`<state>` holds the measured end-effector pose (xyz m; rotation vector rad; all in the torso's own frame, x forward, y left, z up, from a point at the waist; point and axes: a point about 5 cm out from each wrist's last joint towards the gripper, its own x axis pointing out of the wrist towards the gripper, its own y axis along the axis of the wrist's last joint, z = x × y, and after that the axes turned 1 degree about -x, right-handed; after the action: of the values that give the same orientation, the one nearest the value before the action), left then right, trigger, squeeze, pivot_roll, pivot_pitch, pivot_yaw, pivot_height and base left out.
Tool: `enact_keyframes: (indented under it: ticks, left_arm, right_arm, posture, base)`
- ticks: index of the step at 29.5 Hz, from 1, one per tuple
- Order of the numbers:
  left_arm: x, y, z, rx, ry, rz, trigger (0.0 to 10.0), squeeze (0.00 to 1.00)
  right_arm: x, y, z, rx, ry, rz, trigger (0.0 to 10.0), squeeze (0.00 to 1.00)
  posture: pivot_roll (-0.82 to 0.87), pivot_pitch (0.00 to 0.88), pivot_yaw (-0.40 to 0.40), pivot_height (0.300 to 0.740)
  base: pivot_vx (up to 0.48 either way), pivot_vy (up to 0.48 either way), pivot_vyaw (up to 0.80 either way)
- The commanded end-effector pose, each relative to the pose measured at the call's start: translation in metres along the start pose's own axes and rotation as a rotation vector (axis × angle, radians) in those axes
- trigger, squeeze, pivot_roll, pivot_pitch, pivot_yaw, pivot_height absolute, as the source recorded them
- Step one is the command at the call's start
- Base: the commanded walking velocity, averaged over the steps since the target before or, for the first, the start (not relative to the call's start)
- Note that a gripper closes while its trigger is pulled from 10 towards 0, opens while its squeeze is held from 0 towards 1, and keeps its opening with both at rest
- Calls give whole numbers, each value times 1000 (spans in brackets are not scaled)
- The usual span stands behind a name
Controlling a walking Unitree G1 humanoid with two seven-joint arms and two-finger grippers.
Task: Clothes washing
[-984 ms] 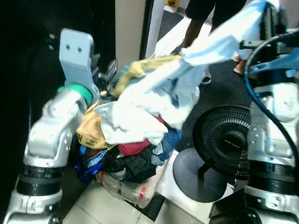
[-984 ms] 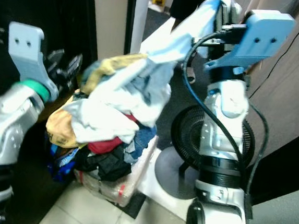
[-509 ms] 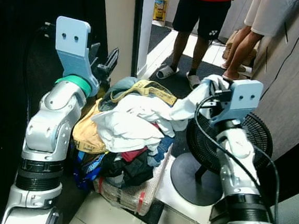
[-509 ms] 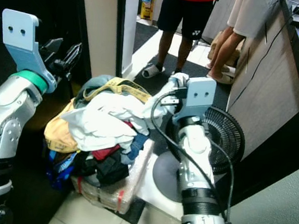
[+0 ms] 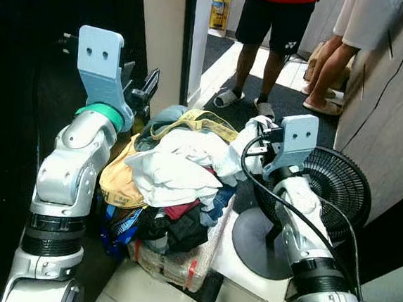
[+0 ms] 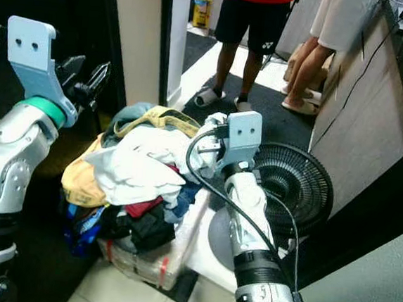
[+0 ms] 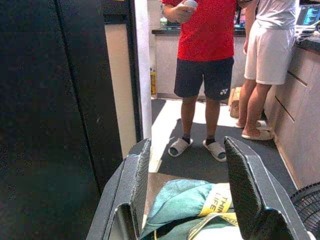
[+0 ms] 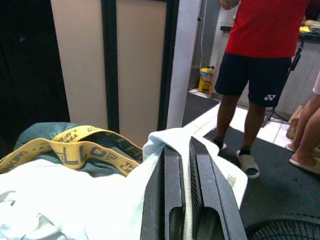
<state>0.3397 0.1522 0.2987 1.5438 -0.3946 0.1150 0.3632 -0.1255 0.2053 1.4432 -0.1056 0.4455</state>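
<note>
Atop the heaped laundry pile (image 5: 170, 191), rumpled white cloth (image 8: 165, 142) pinched by right gripper (image 8: 186, 165); left gripper (image 7: 187, 185) wide, empty.

— What do you see of the machine itself?
— Your two silver arms (image 5: 72, 175) have ribbed black rings at the joints. The left wrist carries a green band (image 5: 104, 113) under a pale blue plate (image 5: 100, 61) with two screw holes.
— And the right?
— The same blue plate (image 5: 295, 140), with black cables (image 5: 268, 199) looping down the forearm. Long black fingers (image 7: 242, 190) are ridged inside.
</note>
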Motion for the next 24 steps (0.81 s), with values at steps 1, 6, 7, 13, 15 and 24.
enact_keyframes:
  ticks: [1,6,7,13,15,24]
  left_arm:
    - [0,-8,2,6,0,-33,10000,0]
    - [-2,-11,1,9,1,-44,10000,0]
    - [-2,-11,1,9,1,-44,10000,0]
    - [-4,-13,0,14,2,-59,10000,0]
    - [-5,-15,-2,16,5,-72,10000,0]
    - [20,-54,14,6,-42,-188,10000,0]
  right_arm:
    - [-4,-5,-12,-28,72,-26,10000,0]
    - [-8,-17,-9,-17,34,-91,10000,0]
    - [-8,-17,-9,-17,34,-91,10000,0]
    - [-3,-27,1,65,-17,-147,10000,0]
    - [0,-31,-4,60,2,-162,10000,0]
    - [11,-28,-19,52,61,-178,10000,0]
  posture:
    - [104,75,54,740]
    - [106,84,56,740]
    - [106,84,56,740]
    - [112,109,59,740]
    - [113,134,57,740]
    - [122,238,41,740]
  base:
    - [0,0,0]
    - [0,0,0]
    - [0,0,0]
    - [0,0,0]
    - [0,0,0]
    - [0,0,0]
